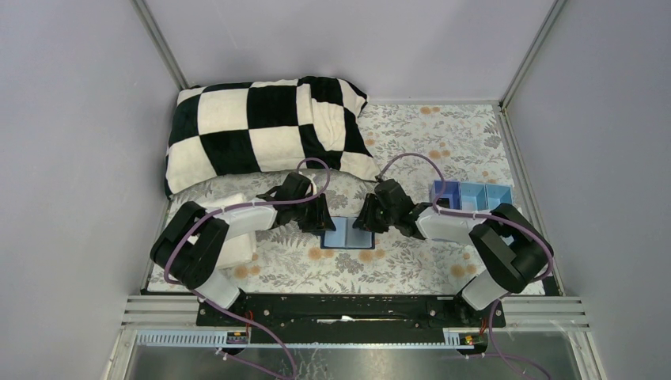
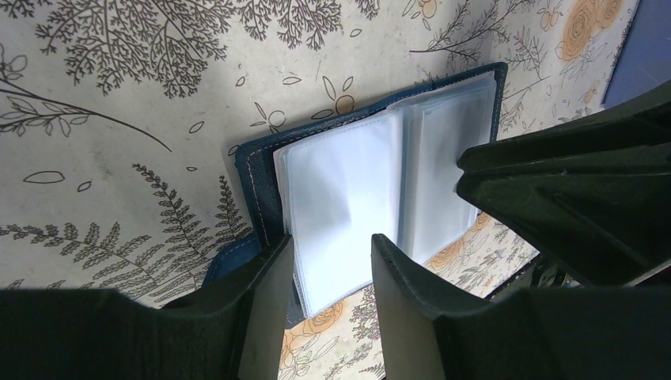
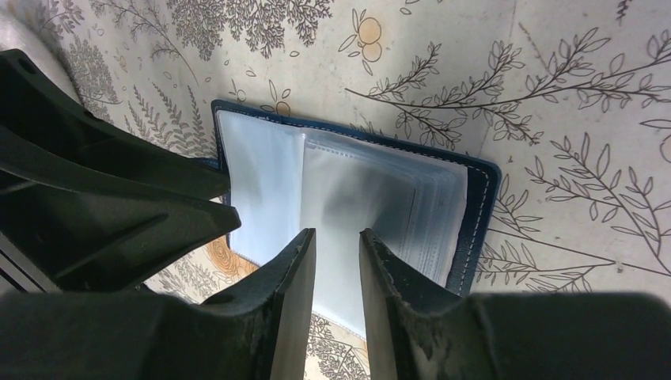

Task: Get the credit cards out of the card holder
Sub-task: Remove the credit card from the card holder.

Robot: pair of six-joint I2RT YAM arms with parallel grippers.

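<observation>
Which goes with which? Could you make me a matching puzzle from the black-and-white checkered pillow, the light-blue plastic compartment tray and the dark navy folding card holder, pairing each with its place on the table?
Things:
1. black-and-white checkered pillow
2. light-blue plastic compartment tray
3. dark navy folding card holder

Places on the floral-covered table:
A. lying open near the middle, toward the front
B. far left corner
C. along the right edge

Pairs: 1-B, 2-C, 3-A.
</observation>
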